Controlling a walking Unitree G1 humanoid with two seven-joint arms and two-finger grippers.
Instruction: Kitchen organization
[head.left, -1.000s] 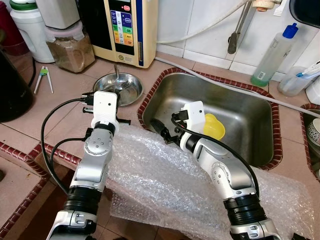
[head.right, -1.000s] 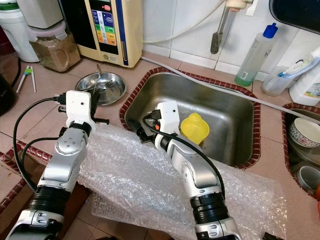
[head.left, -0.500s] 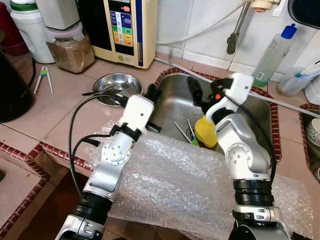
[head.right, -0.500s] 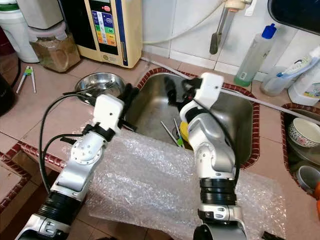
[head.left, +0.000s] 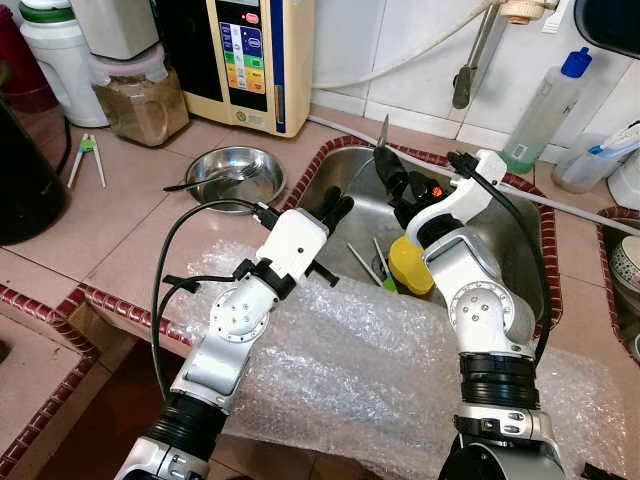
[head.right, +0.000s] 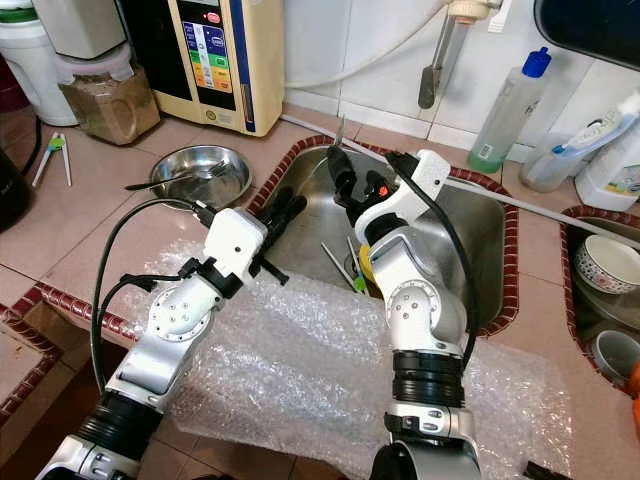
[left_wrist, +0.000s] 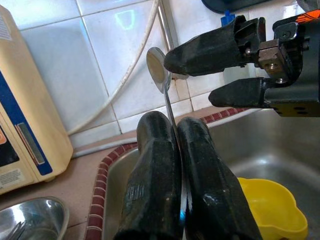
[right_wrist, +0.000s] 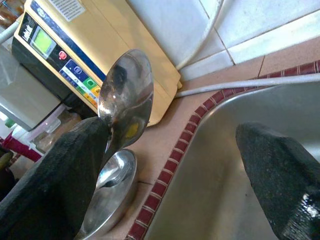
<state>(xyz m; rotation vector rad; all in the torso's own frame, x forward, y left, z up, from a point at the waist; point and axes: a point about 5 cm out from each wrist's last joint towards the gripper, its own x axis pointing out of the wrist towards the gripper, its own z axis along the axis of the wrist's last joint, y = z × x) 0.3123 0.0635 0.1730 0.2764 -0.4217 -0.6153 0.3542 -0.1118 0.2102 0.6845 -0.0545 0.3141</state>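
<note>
From the head camera, the left gripper (head.left: 338, 211) is up over the near-left rim of the stainless steel sink (head.left: 500, 240), pinching a thin, shiny metal spoon (head.left: 383, 132) whose bowl pokes up at centre frame. The right gripper (head.left: 392, 180) is right beside it, fingers spread. Down in the sink: a yellow plastic cup (head.left: 410, 265) just behind the right arm, plus loose cutlery with a green handle (head.left: 383, 270). At upper left, a round steel bowl (head.left: 236, 172) on the tiled counter carries a utensil across it. A sheet of clear bubble wrap (head.left: 350, 360) covers the near counter.

Left wrist camera now: both black fingers (left_wrist: 152, 175) pressed together on the spoon's slim handle, its polished oval bowl (left_wrist: 156, 67) standing upright at upper centre against white tiles. The right gripper's two fingers sit apart at upper right, the upper one just touching the spoon bowl.

Right wrist camera: spoon bowl (right_wrist: 126, 97), mirror-bright, leans on one finger (right_wrist: 55, 175) at left; the other finger is well apart at lower right.
</note>
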